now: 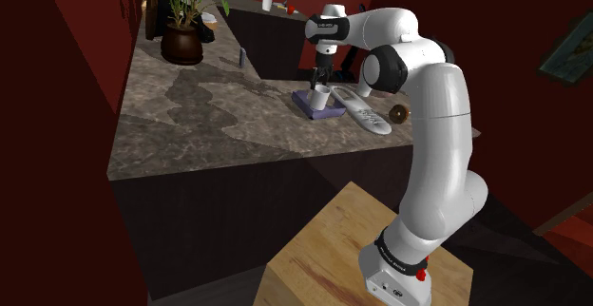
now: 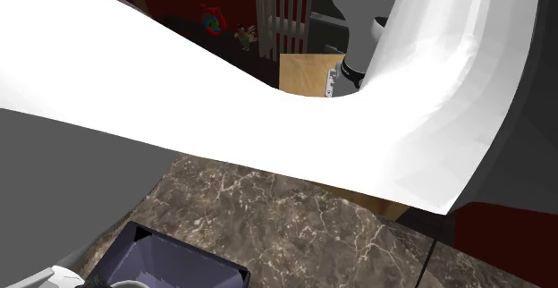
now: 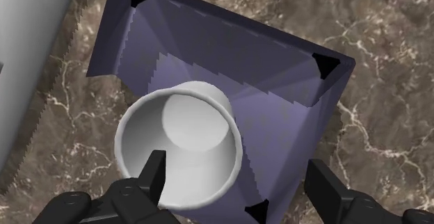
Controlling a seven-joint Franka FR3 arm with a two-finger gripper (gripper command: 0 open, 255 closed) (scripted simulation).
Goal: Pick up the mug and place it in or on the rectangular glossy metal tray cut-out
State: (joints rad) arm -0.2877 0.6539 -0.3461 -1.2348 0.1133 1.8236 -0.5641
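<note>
Directly above mug [image 3: 195, 125] in purple tray [image 3: 229, 56], hand [image 3: 236, 158] downward, fingers [image 3: 154, 172] apart

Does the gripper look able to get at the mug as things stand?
Probably yes. The mug stands upright on the purple tray, right below the open gripper, with one finger over its mouth and the other well outside it. Nothing covers the mug.

mug [image 3: 188, 122]: white
tray [image 3: 229, 62]: purple
counter [image 3: 389, 42]: brown, pale veins
gripper [image 3: 238, 170]: black
arm [image 1: 442, 124]: white
stand [image 1: 323, 247]: tan wood grain
</note>
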